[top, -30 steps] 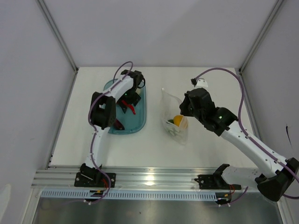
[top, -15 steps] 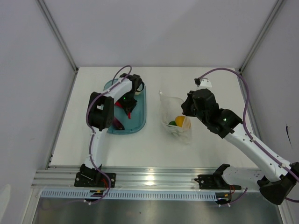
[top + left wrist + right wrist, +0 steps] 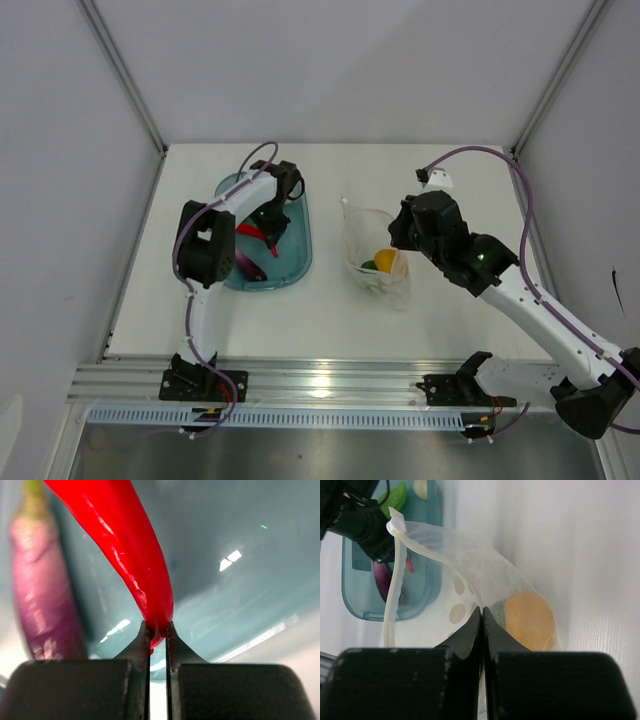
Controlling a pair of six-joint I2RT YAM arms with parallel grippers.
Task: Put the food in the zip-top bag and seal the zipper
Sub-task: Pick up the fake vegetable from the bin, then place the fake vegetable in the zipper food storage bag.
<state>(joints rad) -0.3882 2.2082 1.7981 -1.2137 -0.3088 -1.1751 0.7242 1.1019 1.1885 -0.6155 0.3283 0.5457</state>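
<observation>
In the teal tub (image 3: pixel 300 255) my left gripper (image 3: pixel 272 232) is shut on the tip of the red chili (image 3: pixel 135 555), pinched between its fingertips (image 3: pixel 157 627). A purple piece (image 3: pixel 40 590) lies beside the chili. The zip-top bag (image 3: pixel 375 250) stands at mid-table with its mouth up. It holds a yellow-orange piece (image 3: pixel 530 620) and a dark green piece (image 3: pixel 368 265). My right gripper (image 3: pixel 482 611) is shut on the bag's dotted wall (image 3: pixel 470 560). The zipper (image 3: pixel 395 580) runs along the open mouth. A light green pod (image 3: pixel 395 497) and a white ball (image 3: pixel 420 487) lie in the tub.
The tub (image 3: pixel 355 580) sits left of the bag with a strip of bare white table (image 3: pixel 325 300) between them. White enclosure walls close the table at the back and on both sides. The arm bases sit on an aluminium rail (image 3: pixel 330 380) at the near edge.
My left gripper has closed from wide open onto the red chili. The right gripper shifted a little with the bag, whose mouth now stands wider open.
</observation>
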